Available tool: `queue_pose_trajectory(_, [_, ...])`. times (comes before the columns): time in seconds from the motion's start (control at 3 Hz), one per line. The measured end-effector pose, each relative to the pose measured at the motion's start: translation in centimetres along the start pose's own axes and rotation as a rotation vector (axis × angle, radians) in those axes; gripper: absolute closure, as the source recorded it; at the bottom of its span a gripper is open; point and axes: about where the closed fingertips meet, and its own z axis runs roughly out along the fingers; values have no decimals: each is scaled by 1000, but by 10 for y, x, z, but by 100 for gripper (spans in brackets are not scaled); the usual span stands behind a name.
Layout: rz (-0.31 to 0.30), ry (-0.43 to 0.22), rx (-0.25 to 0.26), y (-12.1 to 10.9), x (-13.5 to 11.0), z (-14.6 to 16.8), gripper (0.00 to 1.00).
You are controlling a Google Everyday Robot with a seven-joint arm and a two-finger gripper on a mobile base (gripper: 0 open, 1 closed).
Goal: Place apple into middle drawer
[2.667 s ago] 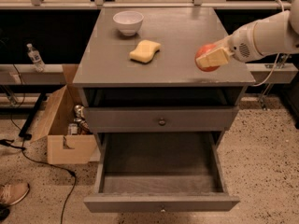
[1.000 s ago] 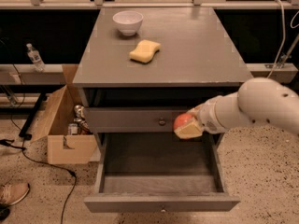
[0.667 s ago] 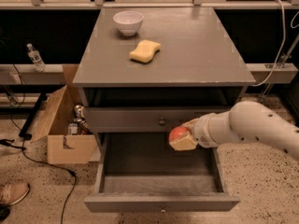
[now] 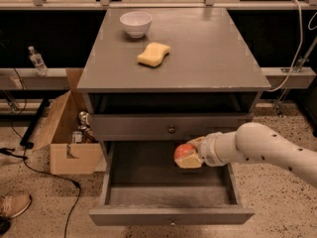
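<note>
One grey counter [image 4: 198, 58] fills the middle of the view, and under its top the middle drawer [image 4: 168, 214] stands pulled out with its box open. From the right, a white arm [image 4: 267, 145] reaches in over that box. A white bowl [image 4: 135, 23] and a yellow sponge [image 4: 153, 54] sit on the countertop, while the claw [image 4: 190, 157] pinches the apple [image 4: 183, 151] over the drawer's back right part.

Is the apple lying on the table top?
No, the claw holds the apple over the open drawer.
</note>
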Motion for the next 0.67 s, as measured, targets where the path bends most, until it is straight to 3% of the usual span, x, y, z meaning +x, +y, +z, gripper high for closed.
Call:
queue_pose_trajectory(0.33, [-17, 7, -8, -1, 12, 12, 100])
queue_pose_trajectory(0.67, [-27, 16, -35, -4, 40, 38, 100])
